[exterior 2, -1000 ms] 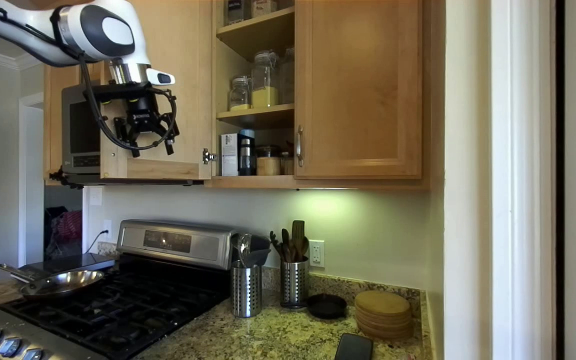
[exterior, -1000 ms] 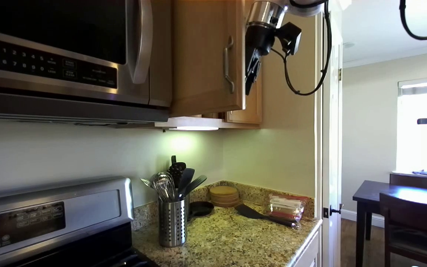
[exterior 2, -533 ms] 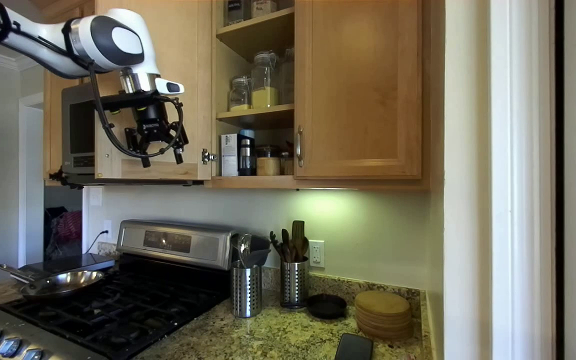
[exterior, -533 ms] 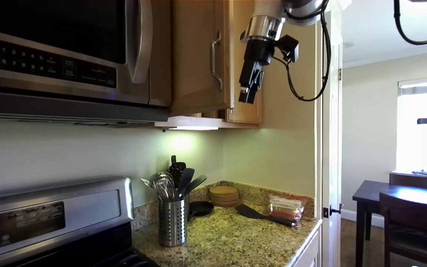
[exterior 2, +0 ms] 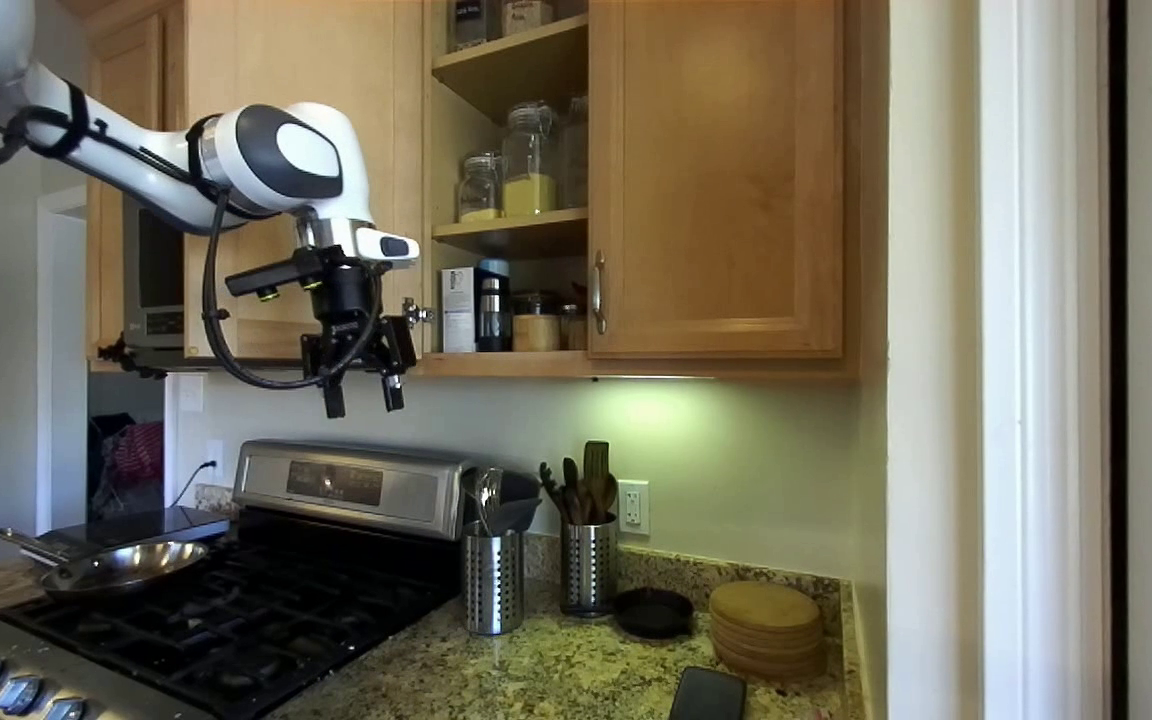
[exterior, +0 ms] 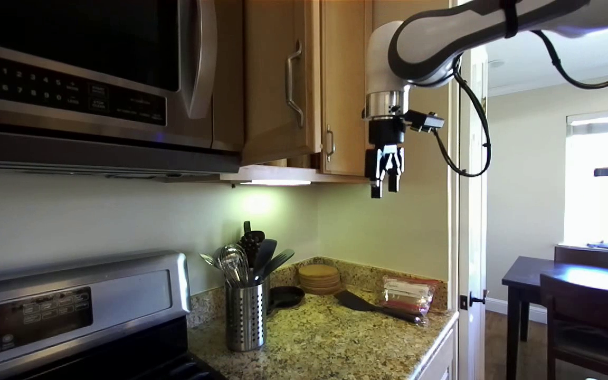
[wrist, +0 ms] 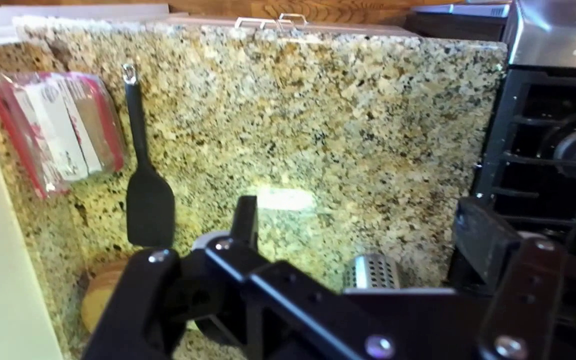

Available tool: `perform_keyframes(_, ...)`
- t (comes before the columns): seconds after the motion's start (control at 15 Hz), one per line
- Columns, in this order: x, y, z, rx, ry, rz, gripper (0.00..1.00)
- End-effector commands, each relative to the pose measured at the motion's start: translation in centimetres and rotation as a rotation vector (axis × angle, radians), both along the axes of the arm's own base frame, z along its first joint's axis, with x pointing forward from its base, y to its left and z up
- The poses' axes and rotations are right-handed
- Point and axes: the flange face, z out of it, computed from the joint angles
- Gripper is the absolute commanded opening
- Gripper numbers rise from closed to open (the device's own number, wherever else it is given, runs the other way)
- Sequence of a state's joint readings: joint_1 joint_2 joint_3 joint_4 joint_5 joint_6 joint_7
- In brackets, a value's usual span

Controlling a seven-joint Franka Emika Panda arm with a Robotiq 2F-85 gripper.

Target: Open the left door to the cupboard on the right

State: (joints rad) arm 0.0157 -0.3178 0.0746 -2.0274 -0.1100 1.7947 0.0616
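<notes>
The left door of the cupboard stands wide open, swung toward the microwave. Its silver bar handle shows on the front face. An exterior view shows its inner face, partly hidden by my arm. Shelves with jars and boxes show in the opening. The twin door is closed. My gripper is open and empty, pointing down, apart from the door and with its fingertips below the cupboard's bottom edge. It also shows in an exterior view and in the wrist view, above the counter.
The microwave is beside the open door. The granite counter holds a black spatula, a plastic-wrapped package, utensil holders and round wooden boards. The stove carries a steel pan.
My gripper has moved down and away from the door's free edge, and the arm has lowered with it. The left door has swung a little further open.
</notes>
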Motion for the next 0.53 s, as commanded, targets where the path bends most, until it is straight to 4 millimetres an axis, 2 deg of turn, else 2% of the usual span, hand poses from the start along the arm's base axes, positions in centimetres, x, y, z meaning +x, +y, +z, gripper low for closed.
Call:
perform_keyframes(0.0, -1.9, -2.7, -2.8, -0.025, 0.061, -0.127, 1.0)
perform_keyframes(0.2, -2.4, -4.6, -4.7, -0.033, 0.076, -0.201, 1.0)
perform_keyframes(0.27, -0.9, -3.5, -4.1, -0.016, 0.084, -0.144, 1.0)
perform_keyframes(0.47, -1.2, -4.4, -4.9, -0.017, 0.097, -0.173, 1.0)
